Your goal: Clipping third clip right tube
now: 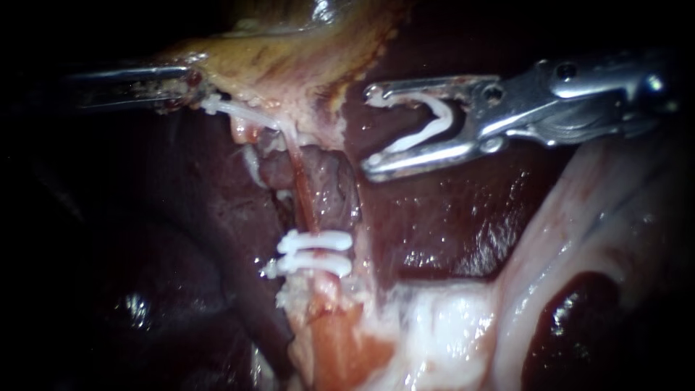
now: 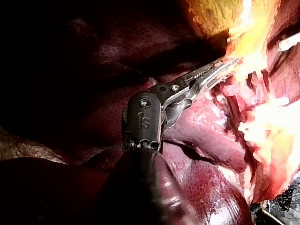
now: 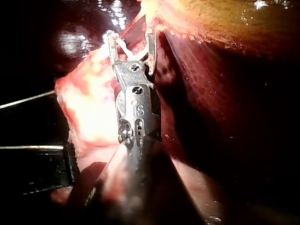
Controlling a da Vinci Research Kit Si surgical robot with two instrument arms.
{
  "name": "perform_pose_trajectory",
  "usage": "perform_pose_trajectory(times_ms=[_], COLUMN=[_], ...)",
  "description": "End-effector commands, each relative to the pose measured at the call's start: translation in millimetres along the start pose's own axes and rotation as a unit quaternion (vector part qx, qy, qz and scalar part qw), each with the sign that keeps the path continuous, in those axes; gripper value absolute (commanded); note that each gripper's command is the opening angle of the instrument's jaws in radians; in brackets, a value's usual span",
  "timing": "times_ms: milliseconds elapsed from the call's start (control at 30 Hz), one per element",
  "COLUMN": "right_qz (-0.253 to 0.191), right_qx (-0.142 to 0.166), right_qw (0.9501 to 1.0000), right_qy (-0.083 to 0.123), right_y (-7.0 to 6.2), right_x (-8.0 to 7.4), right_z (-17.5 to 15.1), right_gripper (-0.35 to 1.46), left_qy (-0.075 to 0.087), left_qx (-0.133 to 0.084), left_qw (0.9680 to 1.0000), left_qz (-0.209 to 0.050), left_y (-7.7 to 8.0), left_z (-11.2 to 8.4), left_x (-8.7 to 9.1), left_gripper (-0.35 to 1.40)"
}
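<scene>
The tube [image 1: 302, 190] runs as a thin reddish strand from under the gallbladder [image 1: 289, 65] at the upper centre of the endoscope frame down to the lower centre. There two white clips [image 1: 316, 252] cross it, one just above the other. The right instrument [image 1: 371, 132] comes in from the upper right, its tips stopping right of the tube's upper stretch and well above the two clips. It is near the tube but apart from it, with dark tissue between.

Its hand is spread wide, the two jaws pointing towards frame left. It carries an open clip [image 1: 428, 124], a white V whose legs lie against both jaws and whose mouth faces the tube. The tube is not inside that mouth. The shaft lies almost level over the liver [image 1: 449, 217]. In the right wrist view the same clip shows between the parted jaws, with bright pale tissue ahead of them.

The left instrument [image 1: 190, 85] reaches in level from the upper left. Its hand is closed on the gallbladder's edge – the left wrist view shows the toothed jaws close together, tips buried in bright yellow tissue
</scene>
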Motion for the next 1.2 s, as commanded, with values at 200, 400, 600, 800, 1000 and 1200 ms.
perform_pose_trajectory(times_ms=[200,400,600,800,1000,1200], right_qz=[0.031,0.060,0.075,0.091,0.122,0.128], right_qx=[0.013,0.021,0.017,0.016,0.037,0.078], right_qw=[0.9994,0.9979,0.9970,0.9956,0.9894,0.9833], right_qy=[-0.004,-0.008,-0.010,0.017,0.070,0.104], right_y=[-0.4,-0.3,0.7,1.5,1.1,0.1], right_x=[-1.7,-3.2,-3.8,-3.2,-1.7,1.2], right_z=[2.9,5.8,8.6,10.2,10.3,9.3], right_gripper=[0.49,0.49,0.49,0.50,0.50,0.49], left_qy=[0.000,0.001,0.001,0.001,0.001,0.001], left_qx=[0.001,0.003,0.002,0.003,0.003,0.003], left_qw=[1.0000,1.0000,1.0000,1.0000,1.0000,1.0000], left_qz=[0.000,0.001,0.002,0.002,0.002,0.002], left_y=[0.1,0.2,0.3,0.3,0.3,0.3], left_z=[0.1,0.4,0.5,0.5,0.5,0.5], left_x=[-0.1,-0.4,-0.5,-0.5,-0.5,-0.5], left_gripper=[-0.35,-0.35,-0.35,-0.35,-0.35,-0.35])
